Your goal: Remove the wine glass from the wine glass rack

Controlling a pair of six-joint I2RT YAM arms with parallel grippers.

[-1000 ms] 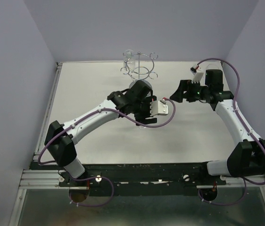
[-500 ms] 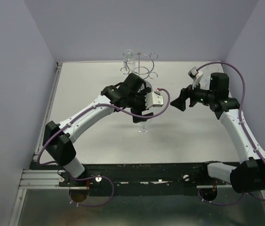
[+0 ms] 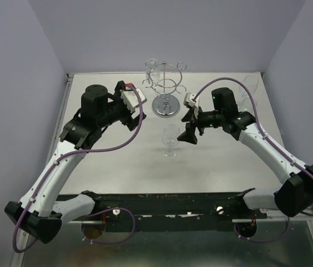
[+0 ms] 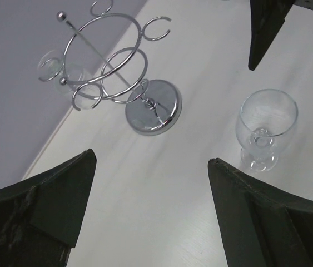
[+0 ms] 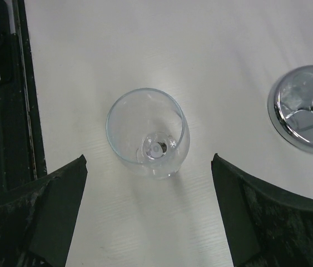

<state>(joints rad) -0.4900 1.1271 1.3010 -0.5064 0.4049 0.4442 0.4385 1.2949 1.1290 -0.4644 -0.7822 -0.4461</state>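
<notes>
A clear wine glass [image 3: 170, 142] stands upright on the white table, free of both grippers; it also shows in the left wrist view [image 4: 266, 125] and from above in the right wrist view [image 5: 148, 133]. The chrome wine glass rack [image 3: 165, 89] stands behind it, with its round base [image 4: 153, 105] on the table and another glass [image 4: 53, 64] hanging from a hook. My left gripper [image 3: 138, 111] is open and empty, left of the rack. My right gripper [image 3: 189, 126] is open just right of the standing glass, with nothing between its fingers [image 5: 50, 206].
The rack's mirrored base [image 5: 306, 114] lies close beside the right gripper. Purple walls close in the table at the back and sides. The black arm mounting rail [image 3: 167, 203] runs along the near edge.
My left gripper opened, left the glass standing on the table and drew back to the left. My right arm swung left to the glass.
</notes>
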